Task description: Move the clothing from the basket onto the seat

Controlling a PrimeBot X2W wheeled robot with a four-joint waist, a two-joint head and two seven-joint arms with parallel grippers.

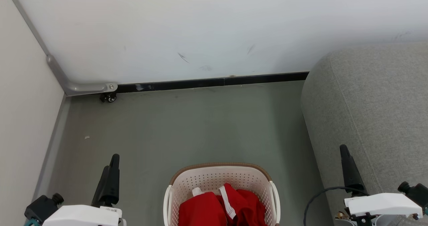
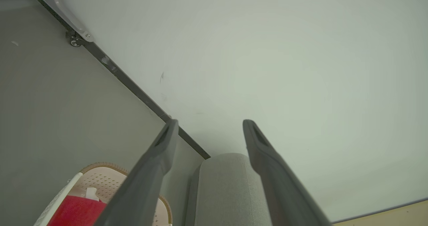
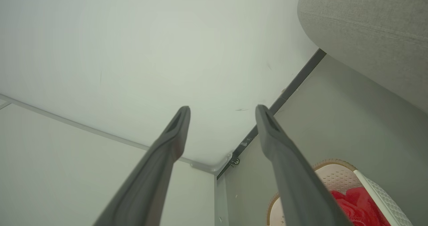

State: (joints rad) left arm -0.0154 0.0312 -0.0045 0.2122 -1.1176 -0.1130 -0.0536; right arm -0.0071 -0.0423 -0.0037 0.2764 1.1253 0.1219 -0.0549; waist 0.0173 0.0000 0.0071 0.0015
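Red clothing [image 1: 204,212] lies in a white basket [image 1: 214,179] beside a grey seat [image 1: 367,102]. The left gripper [image 2: 209,125] and right gripper [image 3: 222,110] hover, jaws spread.

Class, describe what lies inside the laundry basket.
Red clothing with white trim lies in the basket; it covers the bottom, so anything underneath cannot be seen.

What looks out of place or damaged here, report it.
Little stands out. The clothing lies crumpled inside the basket, none spilled. Dark scuff marks streak the wall, and a small pale scrap lies on the floor.
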